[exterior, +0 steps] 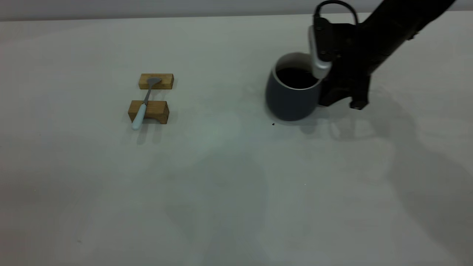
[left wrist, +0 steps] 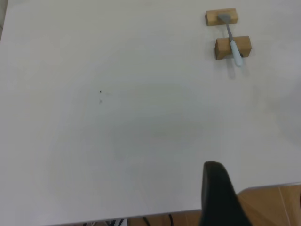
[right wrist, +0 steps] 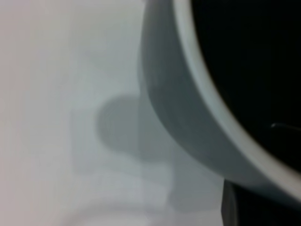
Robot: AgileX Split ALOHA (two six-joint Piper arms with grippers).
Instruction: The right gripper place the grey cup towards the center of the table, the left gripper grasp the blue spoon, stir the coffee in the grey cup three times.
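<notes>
While the right gripper pressed against the right side of the grey cup, I could not tell whether its fingers were clamped on the handle or only beside it, because the cup body and the arm hid them. The cup stood on the off-white table, with nearly black coffee filling it close to the pale rim. It looked heavy and hard, with a smooth glazed wall that might slip, so I judged the handle the safest hold, moved level and slowly to keep the liquid in. Well apart from the cup, toward the other arm's side, the blue spoon lay bridged across two wooden blocks, its metal bowl on the farther block and its pale handle overhanging the nearer one. The spoon seemed light and stiff, best pinched at the raised handle. The left gripper hung back near the table edge, far from the cup and spoon alike, its fingers open.
</notes>
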